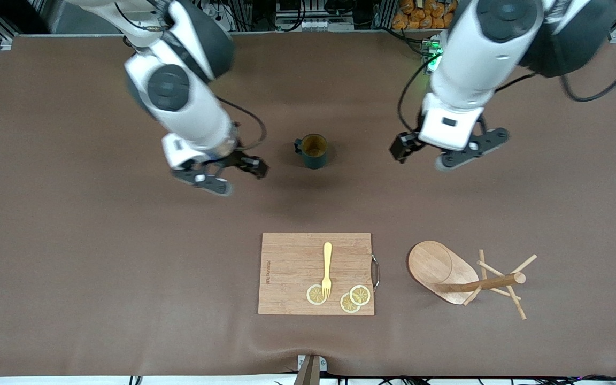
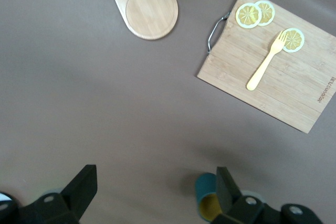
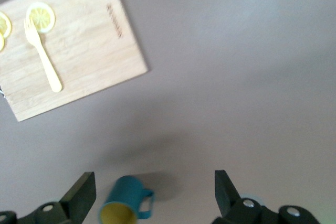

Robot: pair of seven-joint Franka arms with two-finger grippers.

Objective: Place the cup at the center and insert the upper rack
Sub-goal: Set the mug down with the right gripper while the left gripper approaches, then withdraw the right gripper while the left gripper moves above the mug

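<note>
1. Worktop (image 1: 72, 278): brown mat. Both arms hang over the half toward the robots' edge; nothing is in either grip.
2. Cutting board (image 1: 316, 273) lies near the camera-side edge, about mid-length, carrying a yellow fork (image 1: 327, 270) and lemon slices (image 1: 354, 298). Not part of my job.
3. Mug tree (image 1: 466, 280) stands upright near the camera-side edge, toward the left arm's end. Oval base flat on the mat, post standing up, upper rack (image 1: 510, 278) pegs splayed at the tip.
4. Left pincer (image 1: 449, 151): released, jaws wide, over bare mat beside the cup, toward the left arm's end.
5. Right pincer (image 1: 229, 175): also released, jaws wide, over bare mat on the cup's flank toward the right arm's end.
6. Cup (image 1: 313, 151): upright, mid-length, well toward the robots' edge, handle toward the right arm.
7. My read: step one, no grasp yet. Next: one pincer down on the cup rim or handle, clamp, carry to centre. The tree looks like it needs no righting before any hanging.
</note>
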